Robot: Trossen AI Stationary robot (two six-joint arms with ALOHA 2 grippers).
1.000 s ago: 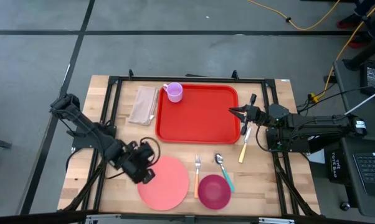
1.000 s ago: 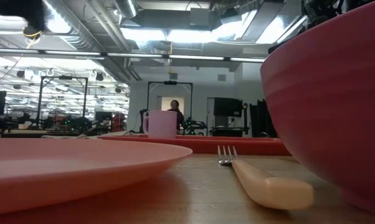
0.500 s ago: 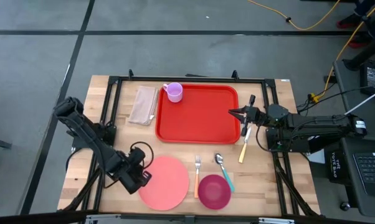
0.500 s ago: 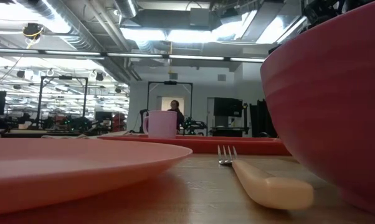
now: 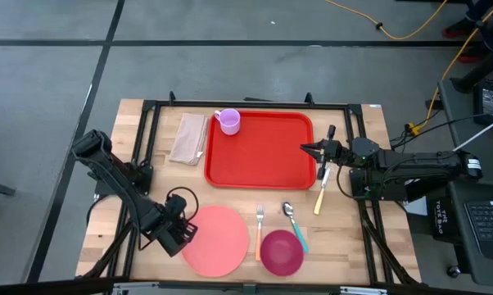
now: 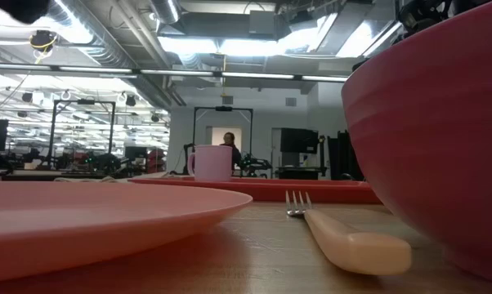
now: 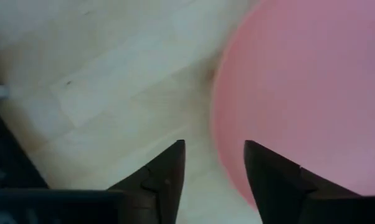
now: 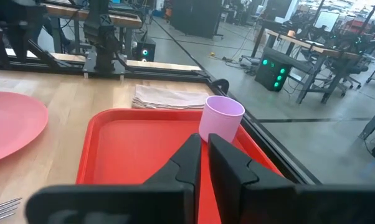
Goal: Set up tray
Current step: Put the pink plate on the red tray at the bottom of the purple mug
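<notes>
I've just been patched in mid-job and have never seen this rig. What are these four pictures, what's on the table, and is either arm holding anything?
This is a robot with two dark arms at a wooden table. One camera looks straight down, one sits at table-top height, and one rides on each wrist.

From above: the red tray lies at the back, bare except for a lilac cup at its rear left corner. A folded napkin lies beside it. At the front are a pink plate, a fork, a spoon and a magenta bowl. A cream-handled utensil lies right of the tray.

The left gripper is above the plate's left edge, open; nothing is gripped. The right gripper hovers shut over the tray's right edge, holding nothing.

The low view shows the plate, fork and bowl up close.
</notes>
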